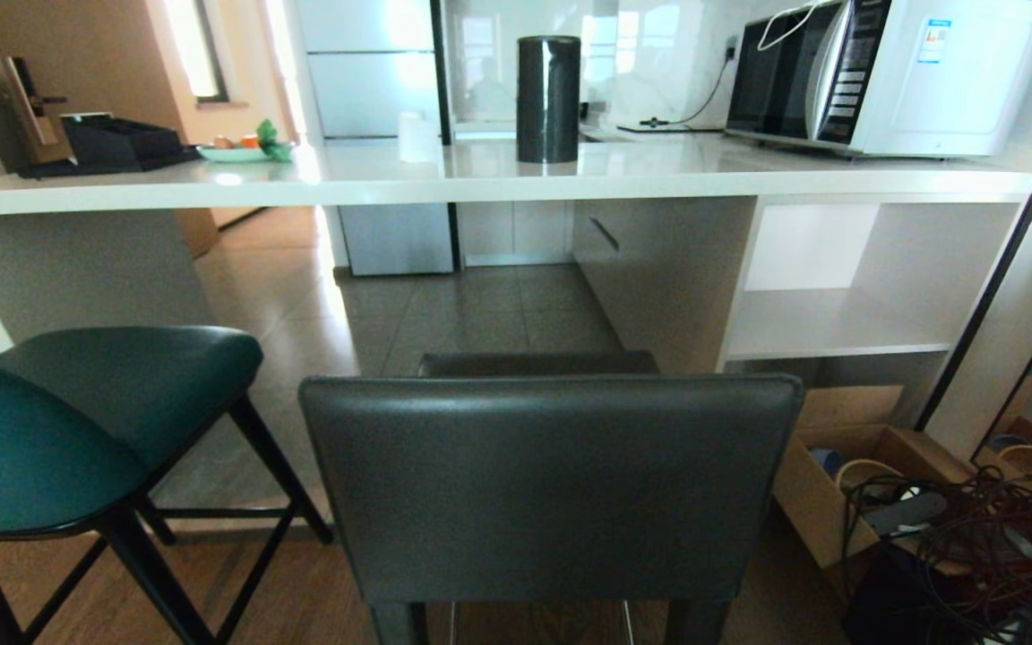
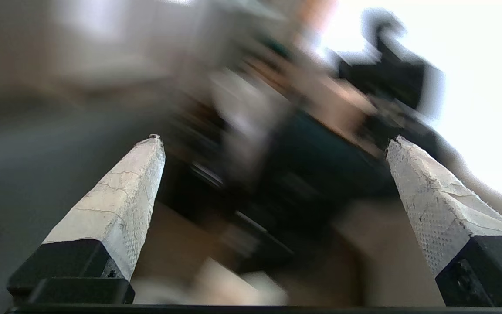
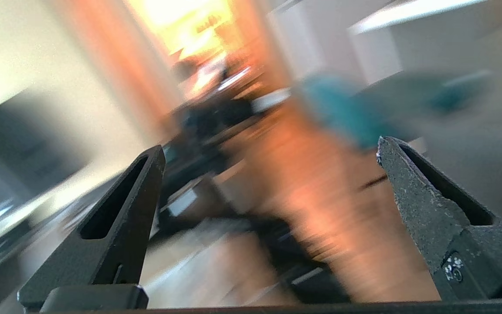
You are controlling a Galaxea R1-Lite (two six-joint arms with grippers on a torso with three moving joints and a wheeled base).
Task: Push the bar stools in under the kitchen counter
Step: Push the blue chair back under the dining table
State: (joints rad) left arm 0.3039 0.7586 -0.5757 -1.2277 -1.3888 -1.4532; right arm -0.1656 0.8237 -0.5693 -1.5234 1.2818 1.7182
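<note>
A dark grey bar stool [image 1: 552, 484] with a rectangular back stands straight ahead, its seat front just reaching under the kitchen counter [image 1: 480, 184]. A teal stool [image 1: 77, 421] with thin black legs stands at the left, out from the counter. Neither arm shows in the head view. In the left wrist view my left gripper [image 2: 273, 141] is open, its white fingers [image 2: 116, 205] wide apart with nothing between them. In the right wrist view my right gripper [image 3: 270, 146] is open too, black fingers [image 3: 120, 218] spread, with a smeared teal shape [image 3: 347, 113] beyond them.
On the counter stand a black cylinder [image 1: 548, 98], a microwave [image 1: 883, 72], a black tray [image 1: 117, 143] and a plate [image 1: 238, 150]. White shelves [image 1: 838, 322] sit under its right end. A cardboard box [image 1: 865, 475] and tangled cables [image 1: 1000, 537] lie on the floor at right.
</note>
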